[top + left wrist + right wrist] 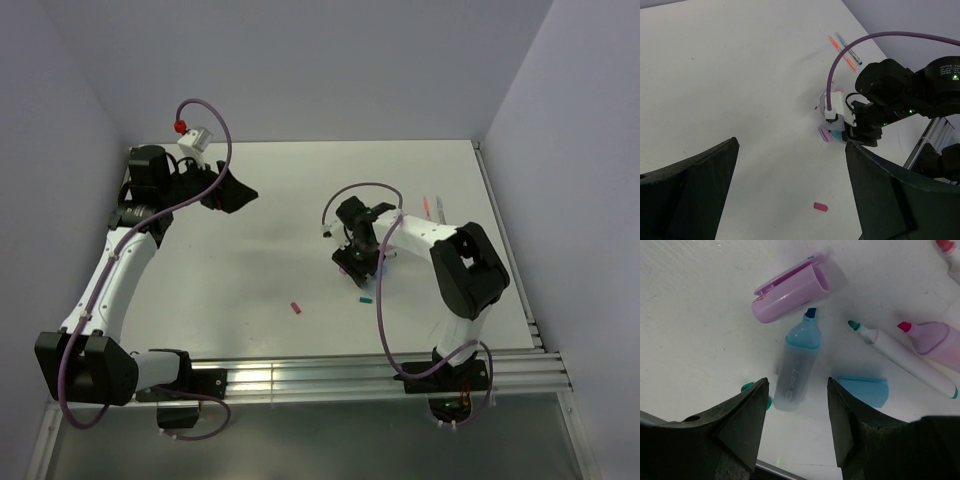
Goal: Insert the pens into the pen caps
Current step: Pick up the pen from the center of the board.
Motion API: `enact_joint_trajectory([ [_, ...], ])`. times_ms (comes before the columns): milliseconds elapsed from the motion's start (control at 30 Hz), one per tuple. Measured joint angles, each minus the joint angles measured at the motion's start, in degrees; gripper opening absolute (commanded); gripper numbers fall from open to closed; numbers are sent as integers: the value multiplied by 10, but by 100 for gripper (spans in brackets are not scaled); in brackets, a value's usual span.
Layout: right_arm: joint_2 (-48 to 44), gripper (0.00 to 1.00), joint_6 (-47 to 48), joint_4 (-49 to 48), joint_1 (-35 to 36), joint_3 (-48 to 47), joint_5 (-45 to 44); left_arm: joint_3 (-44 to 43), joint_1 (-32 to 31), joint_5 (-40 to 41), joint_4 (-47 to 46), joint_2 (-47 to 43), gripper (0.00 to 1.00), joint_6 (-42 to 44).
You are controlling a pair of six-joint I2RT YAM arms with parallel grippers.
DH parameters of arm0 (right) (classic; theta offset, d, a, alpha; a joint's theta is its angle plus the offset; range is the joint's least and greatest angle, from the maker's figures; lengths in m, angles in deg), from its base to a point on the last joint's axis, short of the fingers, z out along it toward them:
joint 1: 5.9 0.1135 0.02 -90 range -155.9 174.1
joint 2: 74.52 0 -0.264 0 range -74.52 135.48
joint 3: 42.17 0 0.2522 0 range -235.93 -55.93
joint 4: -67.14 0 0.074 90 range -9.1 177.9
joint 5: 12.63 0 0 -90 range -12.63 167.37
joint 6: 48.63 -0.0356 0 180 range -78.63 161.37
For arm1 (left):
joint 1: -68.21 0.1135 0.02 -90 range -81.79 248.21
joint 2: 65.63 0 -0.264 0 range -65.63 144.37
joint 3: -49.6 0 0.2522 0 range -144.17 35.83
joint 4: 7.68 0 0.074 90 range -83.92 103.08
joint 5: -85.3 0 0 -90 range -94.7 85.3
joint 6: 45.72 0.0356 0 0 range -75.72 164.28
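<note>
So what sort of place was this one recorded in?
Probably a lab test cell, not a home or office: bare pale walls boxing in a white table, with the left arm and right arm bolted to an aluminium rail.

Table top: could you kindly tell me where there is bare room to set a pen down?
Bare: the wide middle of the table, between the left fingers and the pink cap, and the far strip along the back wall. Crowded: under the right fingers, where the lilac cap, light blue pen and others cluster.
</note>
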Motion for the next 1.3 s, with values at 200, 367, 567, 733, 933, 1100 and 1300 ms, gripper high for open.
enact_joint_trajectory([
  [200,18,46,-4,-14,2,10,-3,0,0,2,0,0,95,0],
  [367,20,18,-11,-18,4,11,-11,0,0,2,-2,0,95,-2],
  [567,9,0,-17,-17,3,10,-9,0,0,0,-2,0,95,2],
  [733,-66,0,-11,4,-19,-27,26,-10,2,-40,22,0,86,41],
  [933,-150,0,-9,14,-99,-168,196,-7,17,-215,-17,-2,77,45],
  [1100,-156,0,-21,16,-105,-255,387,-7,22,-325,-56,-6,80,60],
  [1300,-125,0,-44,26,-70,-248,473,-230,-16,-231,353,39,77,570],
])
